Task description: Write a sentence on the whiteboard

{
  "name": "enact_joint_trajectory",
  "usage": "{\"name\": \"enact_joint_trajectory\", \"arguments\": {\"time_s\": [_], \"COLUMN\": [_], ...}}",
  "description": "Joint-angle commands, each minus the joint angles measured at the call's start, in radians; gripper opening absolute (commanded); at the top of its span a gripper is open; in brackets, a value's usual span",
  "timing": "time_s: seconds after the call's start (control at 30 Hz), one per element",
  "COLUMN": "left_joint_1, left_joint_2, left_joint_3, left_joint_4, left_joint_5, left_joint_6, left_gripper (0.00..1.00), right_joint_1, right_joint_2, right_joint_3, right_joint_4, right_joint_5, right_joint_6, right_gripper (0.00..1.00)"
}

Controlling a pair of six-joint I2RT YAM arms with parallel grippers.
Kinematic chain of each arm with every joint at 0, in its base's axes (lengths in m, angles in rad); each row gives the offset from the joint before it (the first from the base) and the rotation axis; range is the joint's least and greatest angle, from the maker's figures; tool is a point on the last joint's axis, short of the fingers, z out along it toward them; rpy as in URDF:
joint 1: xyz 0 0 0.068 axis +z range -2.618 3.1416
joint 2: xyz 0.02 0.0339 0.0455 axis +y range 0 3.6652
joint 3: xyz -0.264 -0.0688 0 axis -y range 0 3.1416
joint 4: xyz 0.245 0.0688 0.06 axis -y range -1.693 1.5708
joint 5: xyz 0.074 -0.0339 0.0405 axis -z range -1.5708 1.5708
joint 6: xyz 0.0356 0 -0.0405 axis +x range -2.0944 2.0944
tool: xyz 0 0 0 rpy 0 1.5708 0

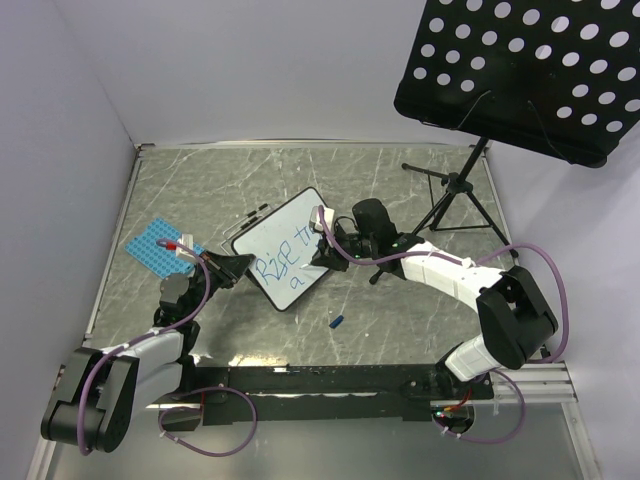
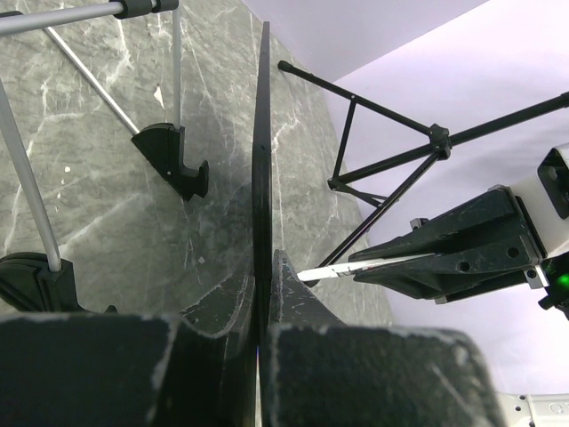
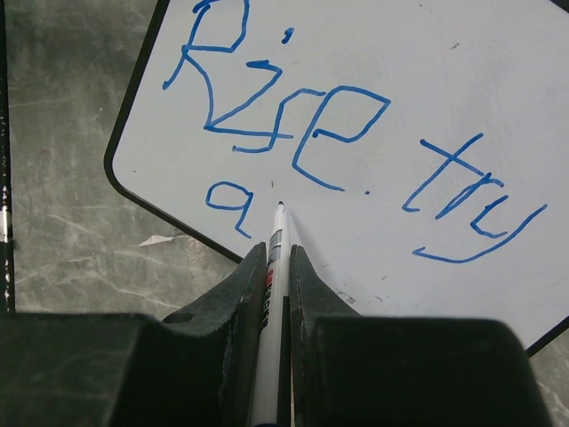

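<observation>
The whiteboard (image 1: 288, 222) stands tilted at mid-table. My left gripper (image 1: 238, 266) is shut on its lower-left edge. In the left wrist view the board's black frame (image 2: 261, 160) runs edge-on between my shut left gripper (image 2: 263, 267). The sentence (image 3: 267, 133) reads "Rise try" in blue, with a lone "a" on the second line. My right gripper (image 3: 277, 253) is shut on a white marker (image 3: 274, 267). The marker's tip rests on the board's surface (image 3: 427, 71) just right of the "a". From above, my right gripper (image 1: 322, 243) sits at the board's right side over the sentence (image 1: 285, 262).
A black perforated music-stand tray (image 1: 530, 70) hangs over the back right, its tripod legs (image 1: 455, 195) just behind my right arm. A blue studded plate (image 1: 155, 245) lies at the left. A small blue cap (image 1: 338, 322) lies in front of the board, and the board's metal stand legs behind it.
</observation>
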Motion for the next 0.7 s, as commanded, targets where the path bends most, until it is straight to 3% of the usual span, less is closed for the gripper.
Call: {"name": "enact_joint_trajectory", "arguments": {"time_s": [0.0,0.67], "left_joint_1": [-0.008,-0.011], "left_joint_2": [-0.006,-0.015], "left_joint_3": [-0.074,-0.079], "left_joint_4": [0.095,0.095], "left_joint_5": [0.022,0.018], "left_joint_6": [-0.009,-0.015], "left_gripper": [0.01,0.01], "right_joint_1": [-0.004,-0.007], "right_joint_2": [0.003,0.032], "right_joint_3": [0.023,0.018], "right_joint_4": [0.057,0.061], "right_joint_5": [-0.023,-0.005], "right_joint_6": [0.005,-0.003], "right_gripper": [0.00,0.00]}}
